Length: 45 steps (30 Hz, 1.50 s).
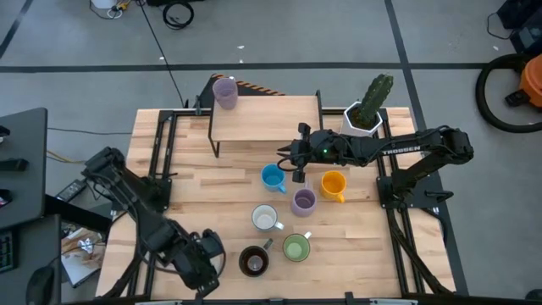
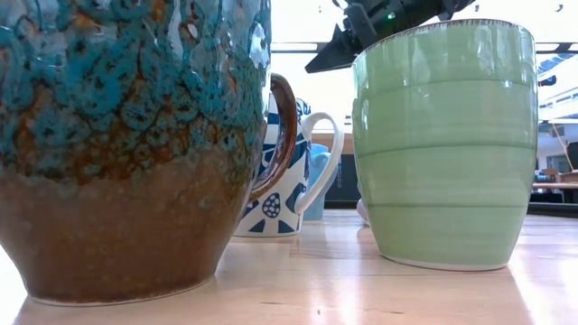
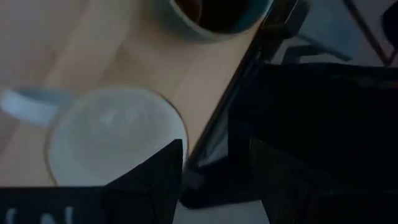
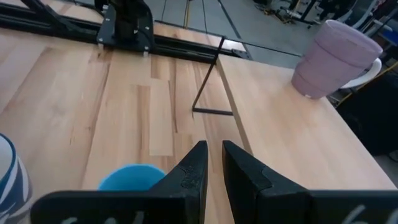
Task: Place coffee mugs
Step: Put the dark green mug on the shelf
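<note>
nearest the right wrist camera, the right gripper shows its fingers drawn narrow and empty, hovering at the raised shelf's front edge. directly beneath and just ahead sits the blue mug. left gripper moves at the near table edge, state indeterminate, well apart. one lilac mug already stands on the shelf.

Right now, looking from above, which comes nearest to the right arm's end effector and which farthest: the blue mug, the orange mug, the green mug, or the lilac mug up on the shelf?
Measured from the right end effector in the high view:
1. Blue mug, just beside it toward the table's front.
2. Orange mug, off to its right side.
3. Lilac mug on the shelf at the back left.
4. Green mug near the front edge: the farthest.
</note>
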Each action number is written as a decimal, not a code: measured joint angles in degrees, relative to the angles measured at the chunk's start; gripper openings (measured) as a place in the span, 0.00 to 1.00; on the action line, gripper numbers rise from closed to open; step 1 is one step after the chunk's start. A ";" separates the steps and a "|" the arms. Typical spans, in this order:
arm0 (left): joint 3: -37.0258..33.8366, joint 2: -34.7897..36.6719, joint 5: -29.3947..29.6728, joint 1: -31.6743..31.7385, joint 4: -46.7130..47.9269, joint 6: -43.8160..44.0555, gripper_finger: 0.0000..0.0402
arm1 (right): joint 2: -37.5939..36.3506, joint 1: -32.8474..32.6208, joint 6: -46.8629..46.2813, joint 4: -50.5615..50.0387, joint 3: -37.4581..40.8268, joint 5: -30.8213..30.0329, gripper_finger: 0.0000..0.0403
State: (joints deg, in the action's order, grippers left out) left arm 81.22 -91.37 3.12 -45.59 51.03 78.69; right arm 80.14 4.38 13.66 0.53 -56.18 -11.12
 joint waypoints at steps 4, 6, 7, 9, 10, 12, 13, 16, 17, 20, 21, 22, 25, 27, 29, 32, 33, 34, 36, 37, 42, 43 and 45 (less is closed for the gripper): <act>3.15 -2.79 -1.82 0.03 2.86 1.33 0.46 | 0.00 0.00 -0.45 0.09 0.00 0.27 0.13; 4.94 -4.06 -1.84 0.35 5.28 2.33 0.46 | 0.00 -0.02 -0.43 0.68 0.00 0.27 0.13; 5.61 -4.58 -1.88 0.50 6.48 3.22 0.45 | 0.00 -0.02 -0.43 1.06 0.00 0.27 0.13; 6.00 -5.61 -1.84 0.73 8.12 4.25 0.45 | 0.00 -0.02 -0.43 1.29 0.00 0.27 0.13; 5.98 -6.23 -1.92 0.75 8.85 4.81 0.45 | 0.00 -0.02 -0.43 1.38 0.00 0.28 0.13; 5.96 -7.22 -2.30 1.05 9.44 5.88 0.45 | 0.00 -0.02 -0.43 1.61 0.00 0.29 0.13; 5.96 -7.43 -2.33 1.30 9.39 6.49 0.45 | 0.00 -0.02 -0.43 1.63 0.00 0.29 0.13; 5.97 -8.11 -2.51 1.99 9.09 9.65 0.45 | 0.00 -0.02 -0.42 1.70 0.00 0.30 0.13; 5.96 -8.41 -2.77 2.15 9.07 10.67 0.45 | 0.00 -0.02 -0.41 1.85 0.00 0.31 0.13; 5.96 -9.12 -3.88 2.52 9.03 12.18 0.45 | 0.00 -0.02 -0.41 2.02 0.00 0.31 0.13; 5.96 -9.34 -4.07 2.52 8.97 12.55 0.45 | 0.00 -0.02 -0.41 2.04 0.00 0.34 0.13; 5.96 -9.63 -4.21 2.68 8.88 12.83 0.45 | 0.00 -0.02 -0.41 2.04 0.00 0.36 0.13; 5.89 -10.08 -4.60 2.96 8.88 13.83 0.45 | 0.00 -0.02 -0.41 2.06 0.00 0.40 0.13; 5.73 -10.02 -4.34 3.03 8.47 15.02 0.45 | 0.00 -0.02 -0.41 2.07 0.00 0.41 0.13; 5.46 -10.02 -3.58 3.05 8.99 15.91 0.45 | 0.00 -0.02 -0.41 2.06 0.00 0.42 0.13; 5.54 -10.45 -3.28 3.00 8.66 16.30 0.45 | 0.00 -0.02 -0.41 2.08 0.00 0.43 0.13; 5.50 -10.79 -3.25 3.00 8.74 16.54 0.45 | 0.00 -0.02 -0.41 2.09 0.00 0.44 0.13; 5.48 -11.37 -3.38 2.98 8.86 16.57 0.45 | 0.00 -0.02 -0.39 2.12 0.00 0.45 0.13; 5.48 -12.61 -4.46 2.98 8.30 16.62 0.45 | 0.00 -0.02 -0.40 2.35 -0.02 0.48 0.13; 5.48 -13.24 -5.05 2.99 8.40 16.34 0.45 | 0.00 -0.02 -0.39 2.39 -0.02 0.62 0.13; 5.48 -15.43 -7.41 3.00 8.34 15.17 0.45 | 0.00 -0.02 -0.21 2.78 -0.02 0.75 0.13; 5.46 -15.58 -7.41 3.00 8.51 15.16 0.45 | 0.00 0.00 -0.21 2.87 -0.02 0.75 0.13; 5.48 -15.97 -7.20 2.98 8.59 15.15 0.45 | 0.00 -0.02 -0.21 2.89 -0.02 0.78 0.13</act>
State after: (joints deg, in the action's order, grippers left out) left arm 86.70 -107.33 -4.08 -42.61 59.61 93.84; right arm 80.14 4.36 13.45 3.42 -56.21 -10.34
